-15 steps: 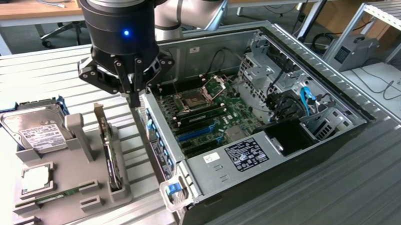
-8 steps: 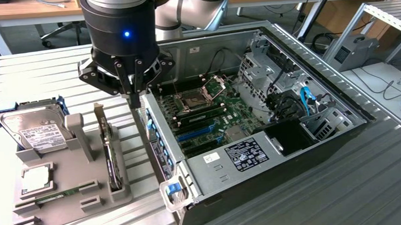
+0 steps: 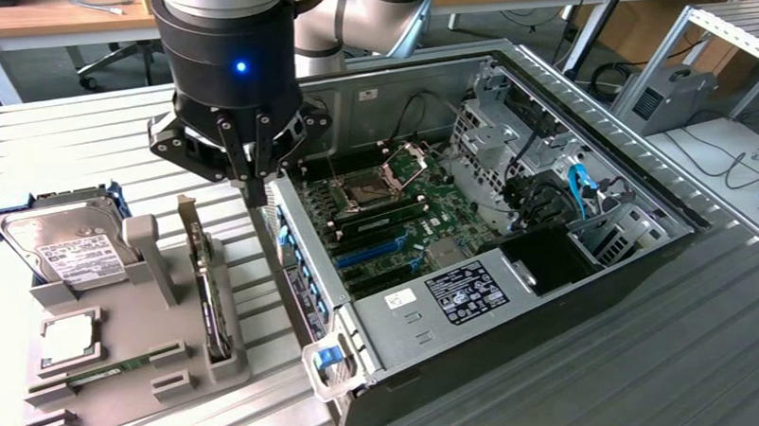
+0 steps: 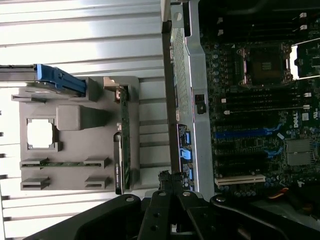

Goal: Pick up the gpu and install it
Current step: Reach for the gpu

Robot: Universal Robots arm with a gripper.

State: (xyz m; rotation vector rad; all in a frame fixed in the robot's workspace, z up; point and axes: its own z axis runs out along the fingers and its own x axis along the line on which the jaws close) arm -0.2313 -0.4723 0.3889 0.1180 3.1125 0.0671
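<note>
The gripper (image 3: 255, 191) is closed and holds nothing. The gpu (image 3: 205, 276) stands on its edge in the gray holder (image 3: 154, 268), at 7 o'clock from the gripper. A good grab needs it open, straight above that thin top edge.

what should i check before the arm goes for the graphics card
1. Graphics card standing on edge in the grey holder: ok.
2. Claw lined up over the card: not ok, it hangs between holder and computer case.
3. Case side open, motherboard reachable: ok.
4. Blue slots on the motherboard free of cards: ok.
5. Which way the card's fan faces: cannot tell.
</note>
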